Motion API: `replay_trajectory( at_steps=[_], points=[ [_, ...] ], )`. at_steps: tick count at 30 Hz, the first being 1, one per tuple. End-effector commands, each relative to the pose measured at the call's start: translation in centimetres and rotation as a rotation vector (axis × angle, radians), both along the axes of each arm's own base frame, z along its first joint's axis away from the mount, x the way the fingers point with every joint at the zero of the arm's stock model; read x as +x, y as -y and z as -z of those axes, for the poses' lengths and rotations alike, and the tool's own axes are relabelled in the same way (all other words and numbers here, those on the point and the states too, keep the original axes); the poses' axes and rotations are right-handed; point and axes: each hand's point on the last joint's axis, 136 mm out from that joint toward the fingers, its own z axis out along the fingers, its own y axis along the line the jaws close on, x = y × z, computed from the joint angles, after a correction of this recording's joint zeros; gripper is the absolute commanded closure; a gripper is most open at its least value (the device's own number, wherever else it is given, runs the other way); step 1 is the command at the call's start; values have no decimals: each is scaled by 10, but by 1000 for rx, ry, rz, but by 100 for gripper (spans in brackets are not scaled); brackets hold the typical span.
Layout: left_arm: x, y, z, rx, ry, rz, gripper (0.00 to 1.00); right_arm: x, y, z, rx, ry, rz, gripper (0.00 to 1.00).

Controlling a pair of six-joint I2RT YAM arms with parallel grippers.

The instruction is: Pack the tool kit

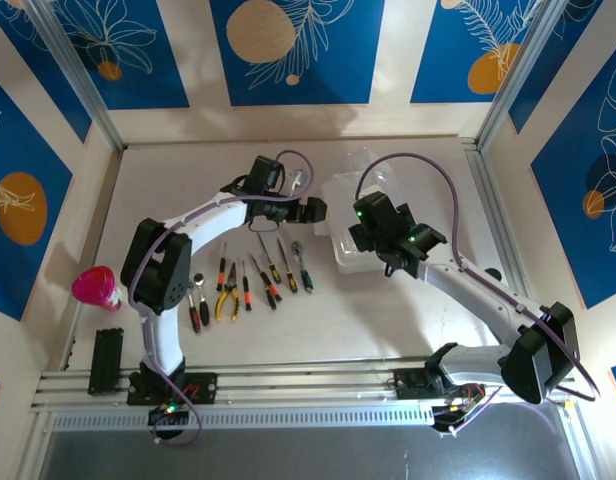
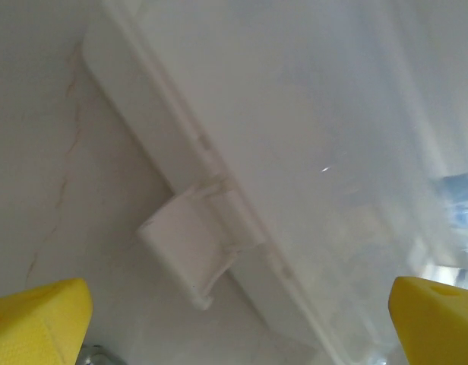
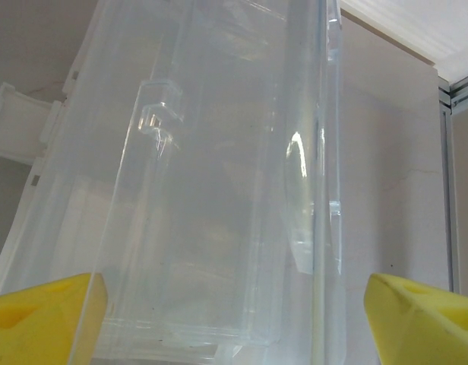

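At one clear box [image 1: 336,195] — left claw [image 2: 234,319], right claw [image 3: 234,319], both apart, one pair of pliers [image 1: 226,300] nearby

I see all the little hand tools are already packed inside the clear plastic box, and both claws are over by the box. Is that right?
Not quite. The tools are not inside the clear box; the top view shows them lying in a row on the table, apart from it. The left gripper and right gripper are indeed over by the box.
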Motion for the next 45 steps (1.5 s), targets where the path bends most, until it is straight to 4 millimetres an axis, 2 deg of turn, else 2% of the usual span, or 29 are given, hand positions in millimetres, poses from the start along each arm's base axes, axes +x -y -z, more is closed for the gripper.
replay_trajectory(
  at_steps=[1,8,15,20,31,34,39,45],
  points=[
    [0,1,22,65,-8,9,0,0,3,-8,45,21,23,13],
    [9,20,31,17,-29,23,0,-2,5,-8,78,14,34,13],
    [15,30,35,-22,-37,26,0,-2,7,-7,83,6,35,14],
    [18,30,42,-1,-49,24,0,-2,6,-6,91,1,31,14],
    [18,24,77,75,-109,11,0,2,5,-9,82,3,23,14],
    [18,24,79,79,-113,12,0,4,11,-8,63,0,34,14],
    [17,24,80,84,-114,15,0,9,38,-5,7,-30,105,14],
    [17,24,81,85,-116,19,0,12,57,-15,69,-17,150,14]
  ],
)
